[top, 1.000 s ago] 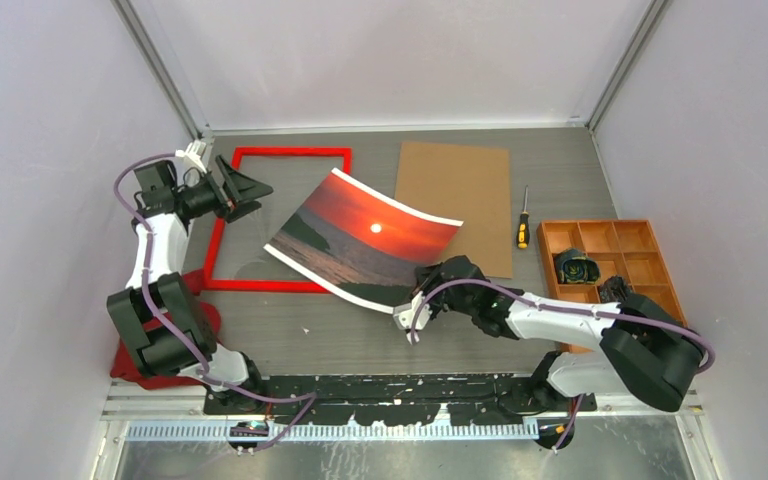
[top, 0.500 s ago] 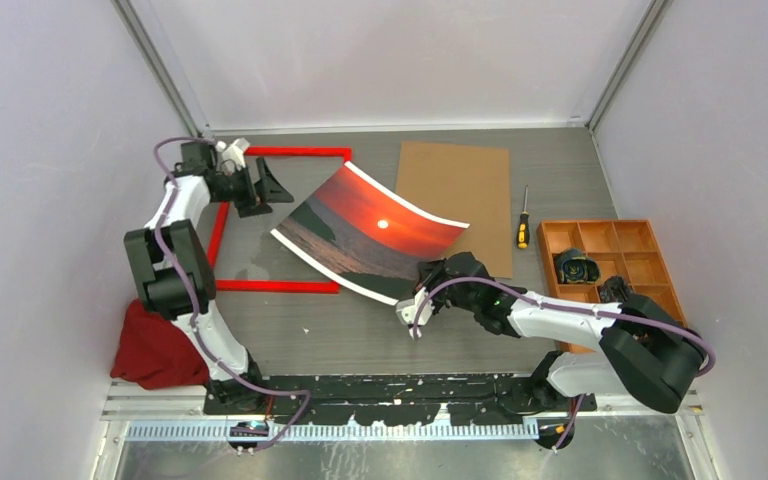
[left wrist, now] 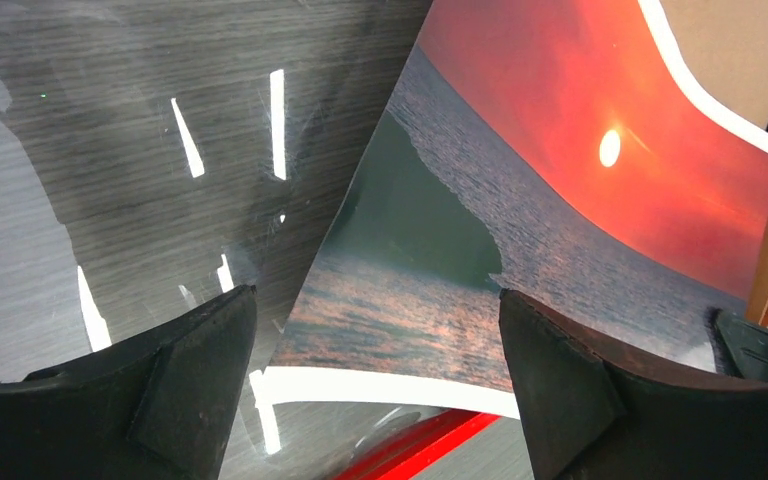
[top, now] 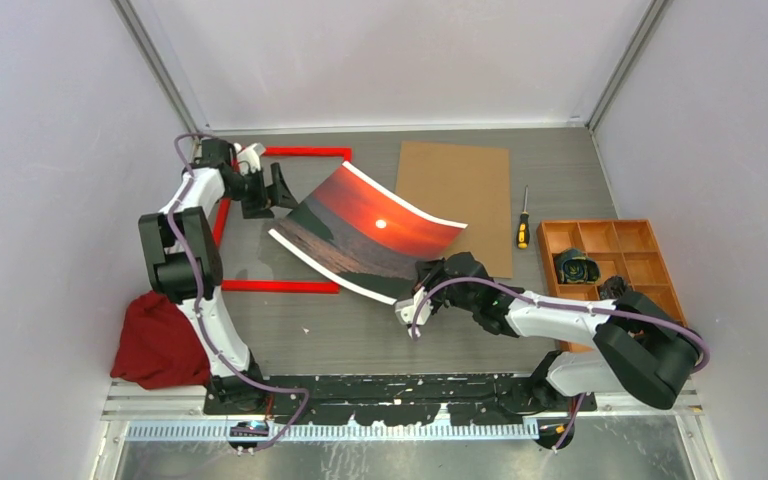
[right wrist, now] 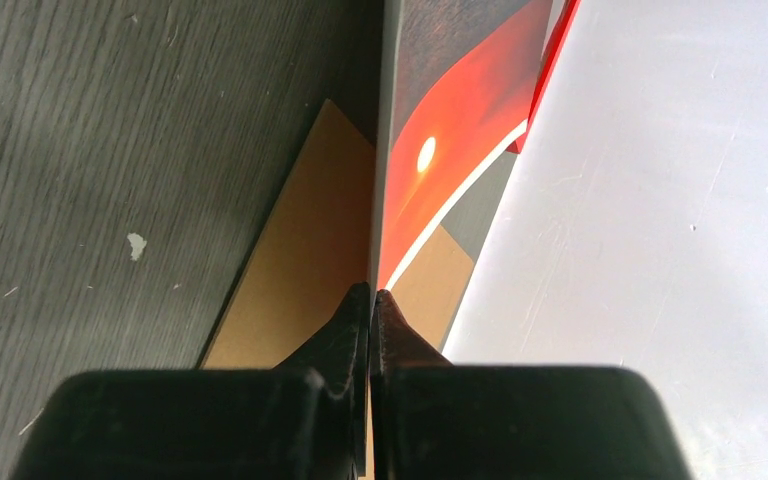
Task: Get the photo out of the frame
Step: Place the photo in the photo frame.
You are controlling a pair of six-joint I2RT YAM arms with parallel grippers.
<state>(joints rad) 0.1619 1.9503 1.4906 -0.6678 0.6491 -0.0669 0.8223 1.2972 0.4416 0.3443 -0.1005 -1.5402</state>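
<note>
The photo [top: 365, 235], a red-orange sunset print with a white edge, is lifted off the table and curves upward. My right gripper [top: 422, 275] is shut on its near right corner; in the right wrist view the fingertips [right wrist: 372, 290] pinch the sheet's edge [right wrist: 430, 170]. The red frame [top: 280, 286] lies flat at the left, partly under the photo's left end. My left gripper [top: 282, 190] hovers open over the frame at the photo's left corner. In the left wrist view the photo's white edge [left wrist: 520, 200] spans the gap of that gripper [left wrist: 375, 293] without touching either finger, with a frame rail [left wrist: 430, 445] below.
A brown backing board [top: 455, 200] lies flat behind the photo. A screwdriver [top: 523, 230] sits to its right, then an orange compartment tray [top: 610, 265] with small parts. A dark red cloth [top: 160, 340] lies at the near left. A glossy clear sheet [left wrist: 210, 200] covers the table inside the frame.
My left arm has come down over the frame at the photo's left corner. The photo's left end has risen slightly. The right gripper keeps its hold.
</note>
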